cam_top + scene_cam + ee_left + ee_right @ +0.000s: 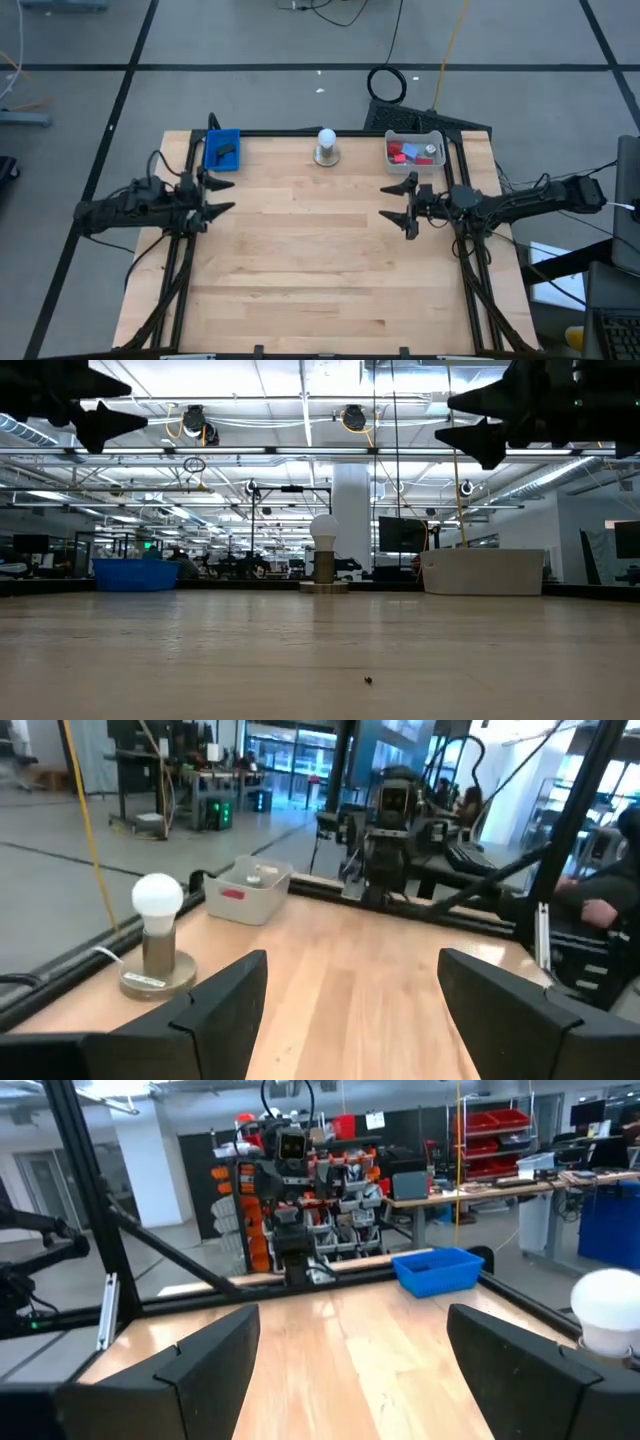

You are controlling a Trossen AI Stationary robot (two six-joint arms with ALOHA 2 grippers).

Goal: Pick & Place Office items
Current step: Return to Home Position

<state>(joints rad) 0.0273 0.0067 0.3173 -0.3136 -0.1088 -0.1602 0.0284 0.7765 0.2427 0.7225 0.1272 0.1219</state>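
Over the wooden table my left gripper hung at the left edge and my right gripper at the right edge — both with jaws spread wide, holding nothing. Far right, the grey bin held red pieces and a light-blue piece; far left, the blue tray held a dark piece.

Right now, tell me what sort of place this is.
Likely a robotics lab in an industrial hall: shelved red plastic bins, a long wooden workbench, exposed white ceiling pipes.
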